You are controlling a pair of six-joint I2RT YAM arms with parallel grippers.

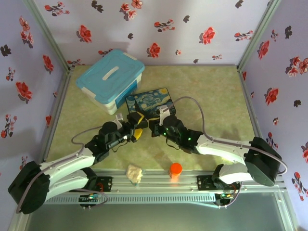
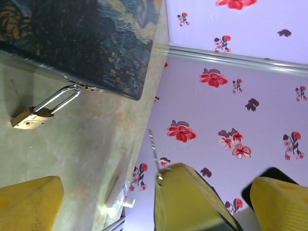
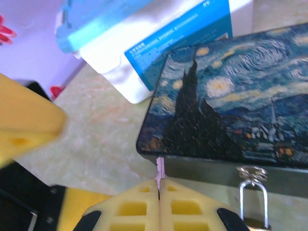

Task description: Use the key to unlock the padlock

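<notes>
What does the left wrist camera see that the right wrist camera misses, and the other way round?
Left wrist, not right wrist: the tiny padlock whole, its pale brass square body lying on the table. Right wrist, not left wrist: the white plastic bin with a blue lid. Both: the flat box painted with a starry night sky, the padlock's silver shackle hooked through its latch, and the slim metal key pinched in the shut right tool.

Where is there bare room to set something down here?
Bare: the wide stretch between the painted box and the right wall, and the far strip behind the box. Crowded: the middle, where left gripper and right gripper meet.
</notes>
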